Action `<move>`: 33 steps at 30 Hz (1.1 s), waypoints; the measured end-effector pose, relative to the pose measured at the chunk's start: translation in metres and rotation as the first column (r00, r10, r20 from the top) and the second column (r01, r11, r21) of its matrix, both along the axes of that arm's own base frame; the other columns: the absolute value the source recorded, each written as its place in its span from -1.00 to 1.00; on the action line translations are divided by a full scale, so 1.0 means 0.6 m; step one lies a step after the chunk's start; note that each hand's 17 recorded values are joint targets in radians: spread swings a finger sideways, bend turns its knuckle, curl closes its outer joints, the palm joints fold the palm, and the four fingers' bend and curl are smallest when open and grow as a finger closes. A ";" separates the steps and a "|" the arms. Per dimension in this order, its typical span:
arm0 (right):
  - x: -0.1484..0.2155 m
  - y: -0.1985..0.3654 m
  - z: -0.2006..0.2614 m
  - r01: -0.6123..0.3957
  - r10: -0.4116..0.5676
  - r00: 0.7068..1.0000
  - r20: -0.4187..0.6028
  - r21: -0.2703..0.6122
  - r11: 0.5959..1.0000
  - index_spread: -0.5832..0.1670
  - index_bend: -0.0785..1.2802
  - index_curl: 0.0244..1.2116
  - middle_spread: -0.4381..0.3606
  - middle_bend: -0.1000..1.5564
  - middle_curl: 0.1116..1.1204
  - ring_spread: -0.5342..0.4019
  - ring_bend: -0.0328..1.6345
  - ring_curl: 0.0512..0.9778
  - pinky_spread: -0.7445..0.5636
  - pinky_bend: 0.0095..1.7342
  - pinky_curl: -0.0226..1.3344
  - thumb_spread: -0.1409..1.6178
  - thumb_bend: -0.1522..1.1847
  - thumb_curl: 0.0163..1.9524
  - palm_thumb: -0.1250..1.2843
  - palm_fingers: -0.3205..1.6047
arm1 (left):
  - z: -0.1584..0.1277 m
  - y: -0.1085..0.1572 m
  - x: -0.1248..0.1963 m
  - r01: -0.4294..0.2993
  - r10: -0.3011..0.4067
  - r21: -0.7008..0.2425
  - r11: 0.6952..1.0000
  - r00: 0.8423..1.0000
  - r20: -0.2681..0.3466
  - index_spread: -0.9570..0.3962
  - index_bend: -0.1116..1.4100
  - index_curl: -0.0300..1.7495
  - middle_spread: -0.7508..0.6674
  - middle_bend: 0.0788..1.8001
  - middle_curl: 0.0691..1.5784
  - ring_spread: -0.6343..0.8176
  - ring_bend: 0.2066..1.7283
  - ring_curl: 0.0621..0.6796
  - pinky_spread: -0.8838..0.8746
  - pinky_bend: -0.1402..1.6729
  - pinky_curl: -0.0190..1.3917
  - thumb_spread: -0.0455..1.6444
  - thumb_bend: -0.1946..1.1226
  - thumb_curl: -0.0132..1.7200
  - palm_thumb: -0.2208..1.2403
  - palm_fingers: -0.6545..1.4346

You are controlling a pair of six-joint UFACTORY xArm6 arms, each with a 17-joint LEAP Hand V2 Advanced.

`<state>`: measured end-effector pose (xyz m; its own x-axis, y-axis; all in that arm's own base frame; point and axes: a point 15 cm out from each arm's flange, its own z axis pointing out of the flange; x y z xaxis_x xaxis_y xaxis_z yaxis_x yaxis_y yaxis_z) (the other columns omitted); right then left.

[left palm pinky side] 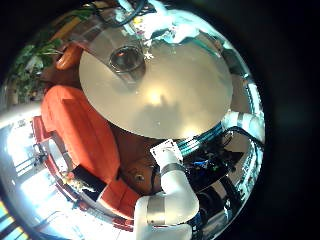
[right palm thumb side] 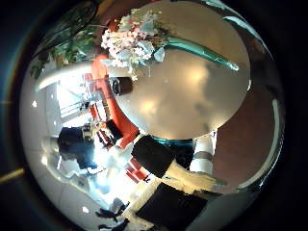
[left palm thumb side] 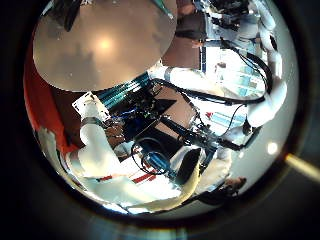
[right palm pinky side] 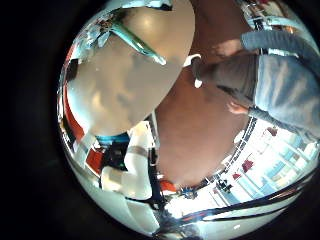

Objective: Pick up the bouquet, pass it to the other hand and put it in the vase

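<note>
The bouquet (right palm thumb side: 130, 43) lies on its side on the round table (right palm thumb side: 183, 106), its flower heads near the table's rim and its long stems (right palm thumb side: 207, 53) reaching across the top. A tall glass vase (right palm thumb side: 121, 86) stands upright on the table close to the flower heads. The left palm looks down on the vase (left palm pinky side: 126, 58) from well above, with the bouquet (left palm pinky side: 165, 25) beyond it. In the right little finger side view the stems (right palm pinky side: 140, 45) cross the table (right palm pinky side: 125, 85). Neither hand's fingers show; both palms hang high over the table, apart from bouquet and vase.
An upholstered seat (left palm pinky side: 80, 130) stands close beside the table. Leafy plants (right palm thumb side: 63, 43) grow past the rim near the flower heads. Bare floor (right palm pinky side: 190, 120) lies beyond the table on the side away from the seat.
</note>
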<state>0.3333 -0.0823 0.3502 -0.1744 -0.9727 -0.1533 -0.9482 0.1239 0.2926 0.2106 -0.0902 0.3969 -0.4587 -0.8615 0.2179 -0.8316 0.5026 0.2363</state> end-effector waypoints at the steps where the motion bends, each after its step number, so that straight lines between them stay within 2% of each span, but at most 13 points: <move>1: 0.012 -0.002 -0.015 0.005 -0.005 1.000 -0.018 0.003 1.000 -0.14 -0.66 -0.55 0.08 -0.47 -0.48 0.09 -0.08 -0.70 0.70 -0.41 -0.76 0.38 -0.80 -0.72 -0.45 -0.23 | 0.000 -0.001 0.003 0.001 -0.001 -0.001 1.000 1.000 -0.001 0.56 -0.62 -0.59 0.72 -0.88 -0.72 0.67 -0.70 -0.49 0.65 -0.63 -0.53 0.18 -0.80 -0.77 -0.79 -0.38; 7: 0.069 -0.020 -0.106 0.031 -0.031 0.996 -0.086 0.000 1.000 -0.08 -0.66 -0.56 0.14 -0.49 -0.49 0.13 -0.07 -0.69 0.69 -0.37 -0.74 0.38 -0.79 -0.69 -0.30 -0.31 | -0.005 -0.002 0.006 0.000 0.000 0.000 1.000 1.000 -0.018 0.56 -0.62 -0.59 0.72 -0.88 -0.72 0.67 -0.70 -0.49 0.65 -0.63 -0.53 0.18 -0.80 -0.77 -0.79 -0.38; 11: 0.094 -0.029 -0.158 0.039 -0.039 0.994 -0.103 0.001 0.999 -0.05 -0.62 -0.55 0.11 -0.43 -0.46 0.08 -0.03 -0.69 0.64 -0.41 -0.76 0.37 -0.78 -0.68 -0.20 -0.24 | -0.008 0.001 0.003 -0.004 0.004 0.008 1.000 1.000 -0.027 0.56 -0.62 -0.59 0.72 -0.88 -0.72 0.67 -0.70 -0.49 0.65 -0.63 -0.53 0.18 -0.80 -0.77 -0.79 -0.38; 15: 0.111 -0.040 -0.203 0.048 -0.047 0.991 -0.127 0.004 0.999 -0.13 -0.57 -0.50 0.02 -0.39 -0.43 -0.01 -0.02 -0.68 0.55 -0.46 -0.79 0.36 -0.80 -0.66 -0.12 -0.17 | -0.008 0.000 0.008 -0.012 0.013 0.014 1.000 1.000 -0.024 0.56 -0.62 -0.59 0.72 -0.88 -0.72 0.67 -0.71 -0.49 0.65 -0.63 -0.53 0.18 -0.80 -0.77 -0.79 -0.38; 30: 0.124 -0.044 -0.278 0.049 -0.043 0.976 -0.214 0.020 0.999 -0.21 -0.57 -0.40 -0.08 -0.39 -0.42 -0.10 -0.03 -0.67 0.45 -0.51 -0.82 0.34 -0.81 -0.65 -0.10 -0.15 | -0.014 -0.005 0.027 -0.019 0.020 0.020 1.000 0.999 -0.037 0.56 -0.63 -0.59 0.72 -0.88 -0.71 0.68 -0.71 -0.50 0.65 -0.63 -0.53 0.18 -0.79 -0.76 -0.78 -0.38; 33: 0.130 -0.047 -0.290 0.031 -0.031 0.977 -0.212 -0.001 1.000 -0.22 -0.58 -0.38 -0.09 -0.40 -0.41 -0.12 -0.03 -0.67 0.44 -0.52 -0.82 0.34 -0.81 -0.65 -0.10 -0.15 | -0.013 -0.005 0.031 -0.018 0.019 0.020 1.000 0.999 -0.036 0.56 -0.62 -0.59 0.72 -0.88 -0.71 0.68 -0.71 -0.50 0.65 -0.63 -0.53 0.18 -0.79 -0.76 -0.78 -0.38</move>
